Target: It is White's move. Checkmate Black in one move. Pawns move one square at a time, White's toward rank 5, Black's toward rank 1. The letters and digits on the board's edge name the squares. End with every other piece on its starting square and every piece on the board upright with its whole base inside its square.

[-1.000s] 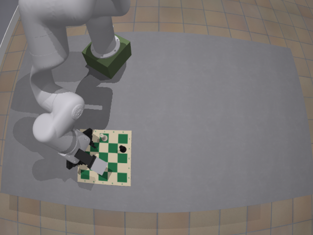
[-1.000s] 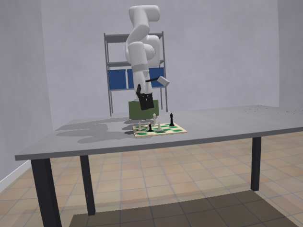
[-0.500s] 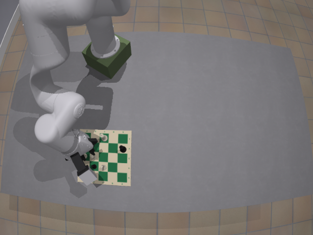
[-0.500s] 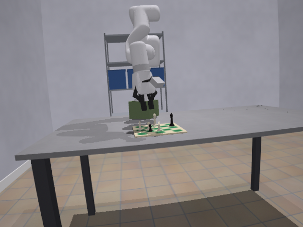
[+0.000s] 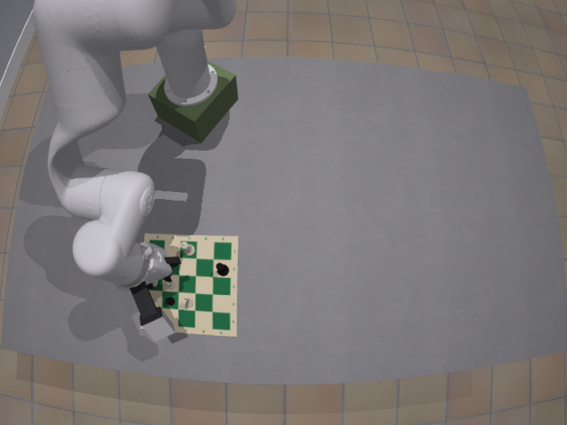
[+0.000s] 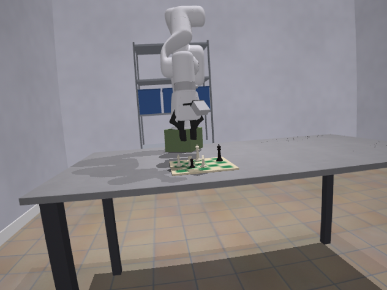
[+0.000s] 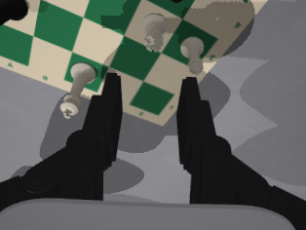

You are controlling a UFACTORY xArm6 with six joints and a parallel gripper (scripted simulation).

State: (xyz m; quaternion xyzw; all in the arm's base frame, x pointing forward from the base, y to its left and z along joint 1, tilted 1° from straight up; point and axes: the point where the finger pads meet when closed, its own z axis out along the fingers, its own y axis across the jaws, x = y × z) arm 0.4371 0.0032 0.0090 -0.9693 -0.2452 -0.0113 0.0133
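Observation:
A small green and cream chessboard (image 5: 191, 285) lies on the grey table. White pieces stand on it at the far edge (image 5: 187, 248), at the left (image 5: 170, 284) and near the middle (image 5: 187, 302). A black king (image 5: 222, 269) stands on the right side and a black pawn (image 5: 170, 300) at the left. My gripper (image 5: 170, 270) (image 6: 187, 132) hangs well above the board's left part. Its fingers stand partly apart with nothing between them (image 7: 151, 82).
The arm's green base block (image 5: 194, 102) stands behind the board. A metal shelf with blue bins (image 6: 156, 100) stands beyond the table. The arm's elbow (image 5: 105, 201) hangs over the table left of the board.

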